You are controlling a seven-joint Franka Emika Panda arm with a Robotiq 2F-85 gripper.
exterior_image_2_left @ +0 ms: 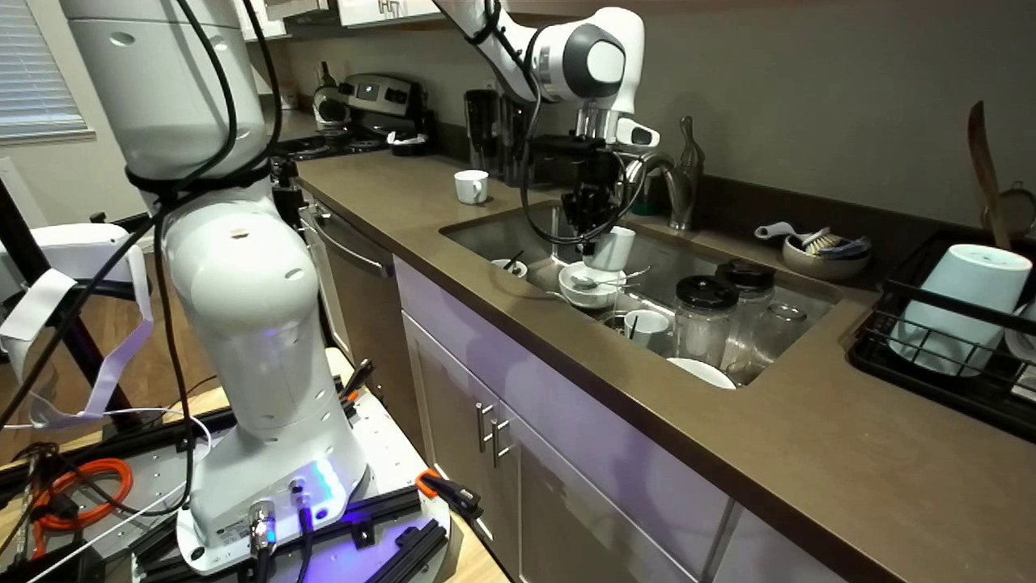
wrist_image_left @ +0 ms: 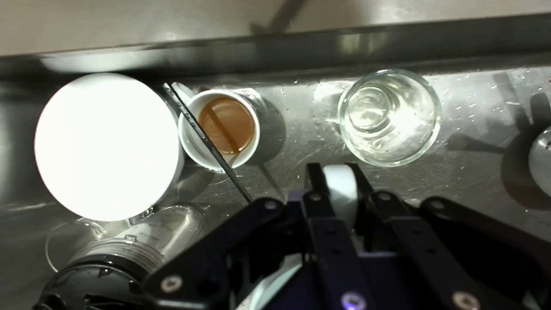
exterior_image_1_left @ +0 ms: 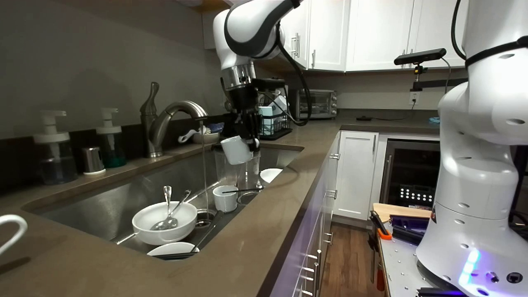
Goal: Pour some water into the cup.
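I have the handle (wrist_image_left: 341,185) of a white cup (exterior_image_1_left: 236,150) pinched between my fingers (wrist_image_left: 314,181). The cup is tilted and held in the air over the sink (exterior_image_1_left: 103,210); what is inside it I cannot make out. In an exterior view it sits to the right of the tap (exterior_image_1_left: 158,136), and a thin stream of water (exterior_image_1_left: 203,156) drops from the spout into the sink, left of the cup and apart from it.

On the near side in that view, a bowl (exterior_image_1_left: 161,236) rests in the sink with spoons (exterior_image_1_left: 170,223) in it. Farther off, a second cup (exterior_image_1_left: 226,199) stands upright; my wrist view shows brown liquid (wrist_image_left: 226,125) in it and a dark stick (wrist_image_left: 202,134) across its rim. Right of it there, I see a clear glass (wrist_image_left: 391,120); left, a round white dish (wrist_image_left: 107,146) washed out by glare.

In an exterior view, jars (exterior_image_2_left: 704,324) with black lids (exterior_image_2_left: 706,293) stand toward the sink's right end, and a third cup (exterior_image_2_left: 471,186) stands on the counter (exterior_image_2_left: 850,453), just beyond its left end.
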